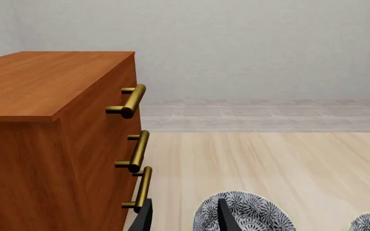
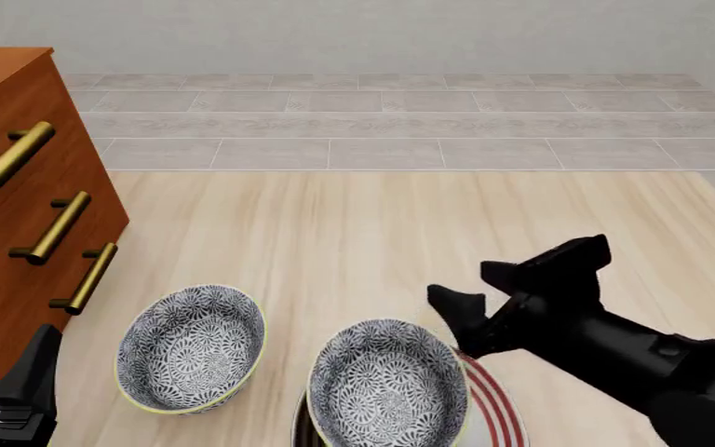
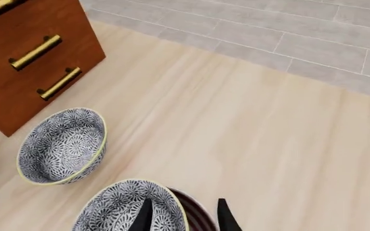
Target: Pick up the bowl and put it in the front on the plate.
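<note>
Judging by looks, the bowl (image 2: 389, 386) is rigid, glazed and breakable, already sitting on the plate (image 2: 497, 405) at the near table edge beside a yellow-rimmed bowl (image 2: 193, 347). Your right gripper (image 2: 464, 284) hangs just above its far rim, fingers apart and empty. Your left gripper (image 1: 183, 216) is likewise spread; grip any wall at the rim.
</note>
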Robot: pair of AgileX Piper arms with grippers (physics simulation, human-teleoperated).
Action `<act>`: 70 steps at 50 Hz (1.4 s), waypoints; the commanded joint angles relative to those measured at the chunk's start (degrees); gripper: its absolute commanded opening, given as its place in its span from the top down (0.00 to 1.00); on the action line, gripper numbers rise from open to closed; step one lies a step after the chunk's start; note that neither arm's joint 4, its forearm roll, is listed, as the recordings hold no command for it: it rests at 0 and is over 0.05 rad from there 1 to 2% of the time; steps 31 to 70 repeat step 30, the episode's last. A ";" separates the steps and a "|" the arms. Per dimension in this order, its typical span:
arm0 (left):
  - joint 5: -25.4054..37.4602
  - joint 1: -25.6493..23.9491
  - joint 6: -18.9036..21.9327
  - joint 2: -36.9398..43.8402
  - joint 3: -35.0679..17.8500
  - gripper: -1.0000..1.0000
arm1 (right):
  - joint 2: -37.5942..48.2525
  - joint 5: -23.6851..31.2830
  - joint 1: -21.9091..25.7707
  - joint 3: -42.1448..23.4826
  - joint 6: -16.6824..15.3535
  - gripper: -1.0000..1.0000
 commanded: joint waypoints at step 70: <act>0.00 0.00 0.00 0.00 0.00 0.00 | -33.62 0.40 6.18 9.20 3.52 0.00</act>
